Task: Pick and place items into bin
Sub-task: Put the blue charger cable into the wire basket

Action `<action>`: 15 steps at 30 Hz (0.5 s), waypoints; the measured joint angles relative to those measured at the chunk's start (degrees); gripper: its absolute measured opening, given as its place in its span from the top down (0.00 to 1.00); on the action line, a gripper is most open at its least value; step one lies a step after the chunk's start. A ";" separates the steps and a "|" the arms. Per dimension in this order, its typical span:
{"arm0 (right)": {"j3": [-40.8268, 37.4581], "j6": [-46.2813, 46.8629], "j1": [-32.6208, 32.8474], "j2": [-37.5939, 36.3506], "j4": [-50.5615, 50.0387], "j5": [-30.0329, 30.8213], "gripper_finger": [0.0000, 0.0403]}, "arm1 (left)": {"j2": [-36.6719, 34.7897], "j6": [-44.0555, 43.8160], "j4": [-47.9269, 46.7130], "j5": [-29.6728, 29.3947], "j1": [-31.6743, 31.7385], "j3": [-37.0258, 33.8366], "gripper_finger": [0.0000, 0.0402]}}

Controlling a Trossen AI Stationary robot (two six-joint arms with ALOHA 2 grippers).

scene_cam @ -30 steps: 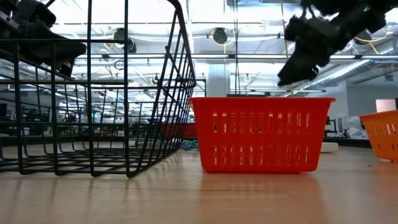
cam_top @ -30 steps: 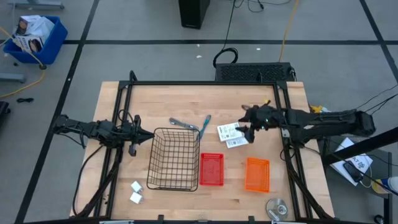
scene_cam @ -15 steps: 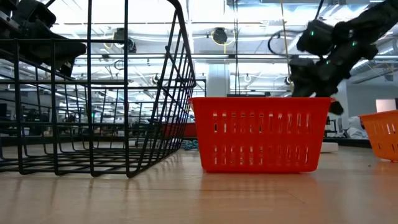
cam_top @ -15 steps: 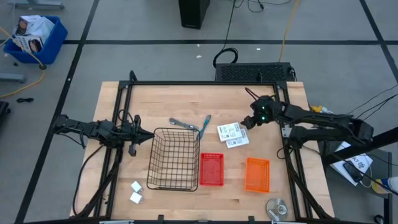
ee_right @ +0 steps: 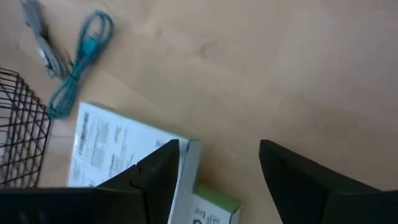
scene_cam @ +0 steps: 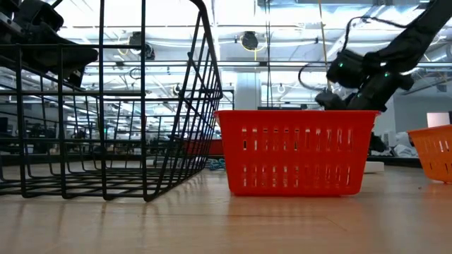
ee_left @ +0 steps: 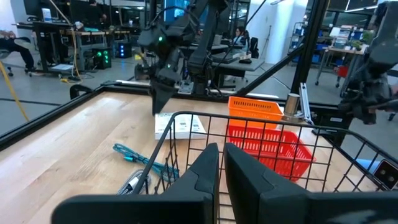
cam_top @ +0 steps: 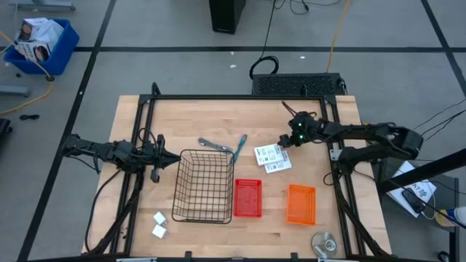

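White boxes [cam_top: 271, 157] lie flat on the wooden table [cam_top: 189, 120]; right gripper [cam_top: 285, 141], fingers spread and empty, hovers at their edge. Left gripper [cam_top: 173, 156], closed on nothing, beside wire basket [cam_top: 204, 186].

My right gripper [cam_top: 285, 140] hangs over the boxes [cam_top: 271, 157], right of the bundled cables. The wire basket [cam_top: 204, 186] sits between my left gripper [cam_top: 173, 156] and the red bin [cam_top: 247, 198].
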 joint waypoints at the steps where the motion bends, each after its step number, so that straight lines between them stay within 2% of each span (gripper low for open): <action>1: -0.01 0.18 0.00 1.32 1.05 -1.31 0.47 | 0.00 -0.01 0.00 0.01 0.01 0.00 0.92; 7: 0.01 1.16 0.05 5.07 8.99 -6.56 0.47 | 0.00 0.01 0.02 0.01 -0.01 0.00 0.92; 15: 0.01 2.78 0.04 5.01 12.38 -6.71 0.47 | 0.00 0.01 0.00 0.01 0.01 0.00 0.92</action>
